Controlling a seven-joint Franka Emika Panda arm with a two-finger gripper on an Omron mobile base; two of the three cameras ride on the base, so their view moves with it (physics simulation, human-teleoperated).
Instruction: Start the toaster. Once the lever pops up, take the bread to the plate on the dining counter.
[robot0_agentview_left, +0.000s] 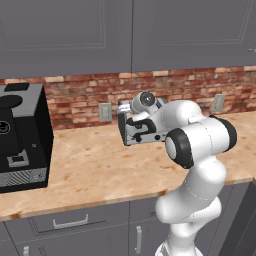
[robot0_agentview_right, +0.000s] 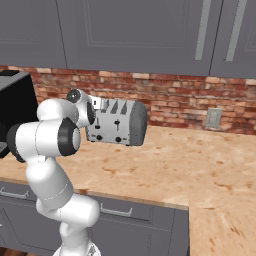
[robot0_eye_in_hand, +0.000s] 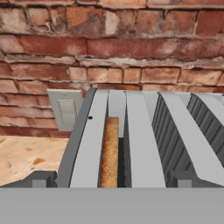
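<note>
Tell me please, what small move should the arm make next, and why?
Probably lower the gripper onto the bread and close. The slice stands with its crust showing in the toaster's leftmost slot in the hand view, right between the fingertips. Whether the lever has popped up cannot be told here.

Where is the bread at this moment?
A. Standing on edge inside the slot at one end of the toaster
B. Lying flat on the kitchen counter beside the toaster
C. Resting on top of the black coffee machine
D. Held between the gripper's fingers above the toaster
A: the hand view shows the bread on edge, down in the slot at one end of the toaster, on the side nearest the wall outlet.
</note>
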